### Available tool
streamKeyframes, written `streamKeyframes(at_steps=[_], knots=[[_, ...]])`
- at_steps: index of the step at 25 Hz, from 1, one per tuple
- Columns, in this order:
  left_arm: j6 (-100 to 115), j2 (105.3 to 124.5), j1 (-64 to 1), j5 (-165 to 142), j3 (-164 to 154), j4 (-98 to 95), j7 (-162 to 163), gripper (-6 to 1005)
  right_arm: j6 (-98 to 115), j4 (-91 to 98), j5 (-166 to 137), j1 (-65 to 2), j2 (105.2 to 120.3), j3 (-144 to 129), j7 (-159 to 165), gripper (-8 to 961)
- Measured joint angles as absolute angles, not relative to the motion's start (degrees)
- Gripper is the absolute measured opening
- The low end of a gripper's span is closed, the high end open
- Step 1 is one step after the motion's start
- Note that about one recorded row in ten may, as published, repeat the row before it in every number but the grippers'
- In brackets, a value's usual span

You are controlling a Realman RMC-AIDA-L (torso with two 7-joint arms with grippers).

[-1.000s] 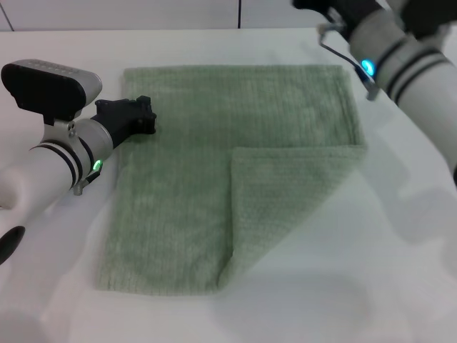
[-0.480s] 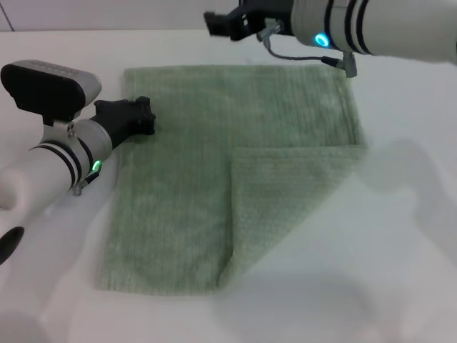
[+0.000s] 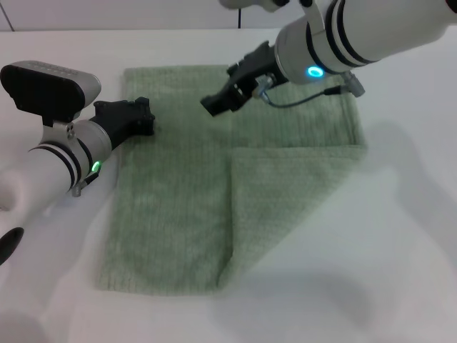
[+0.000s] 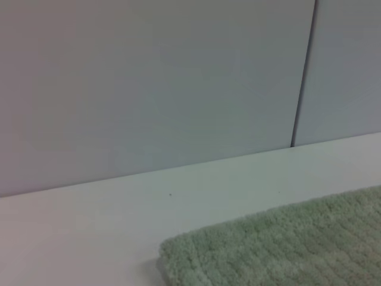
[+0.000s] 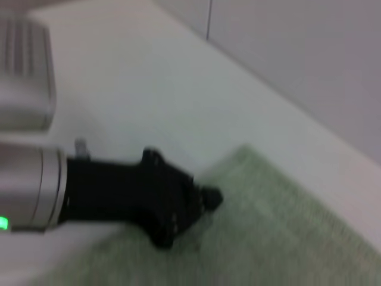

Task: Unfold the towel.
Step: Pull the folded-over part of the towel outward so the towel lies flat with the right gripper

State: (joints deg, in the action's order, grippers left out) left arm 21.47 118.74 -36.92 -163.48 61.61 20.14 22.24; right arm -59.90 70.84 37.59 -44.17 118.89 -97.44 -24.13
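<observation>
The pale green towel (image 3: 214, 164) lies flat on the white table. Its near right part is folded back over itself as a flap (image 3: 285, 204). My left gripper (image 3: 146, 118) rests at the towel's left edge near the far left corner. It also shows as a black shape in the right wrist view (image 5: 155, 199), next to the towel (image 5: 280, 238). My right gripper (image 3: 214, 103) hangs over the far middle of the towel, pointing toward the left gripper. The left wrist view shows the wall, the table and the towel's corner (image 4: 280, 250).
The white table (image 3: 400, 236) extends around the towel on all sides. A pale wall with a dark seam (image 4: 303, 71) stands behind the table's far edge. My left arm's grey wrist housing (image 3: 46, 86) sits left of the towel.
My right arm has swung in from the far right corner, leftward and down, to above the towel's far middle. The left arm and the towel have not moved.
</observation>
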Motion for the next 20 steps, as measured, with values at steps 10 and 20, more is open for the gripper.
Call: streamKeyframes(at_steps=[10, 20], knots=[[21.4, 118.74, -36.8, -163.5, 61.6, 20.1, 22.0, 32, -63.0, 60.6, 37.8, -47.7, 119.01, -95.9, -29.9, 694], [21.4, 118.74, -37.1, -163.5, 61.6, 20.1, 22.0, 36, -61.8, 57.6, 38.0, -48.2, 119.17, -94.7, -32.8, 695]])
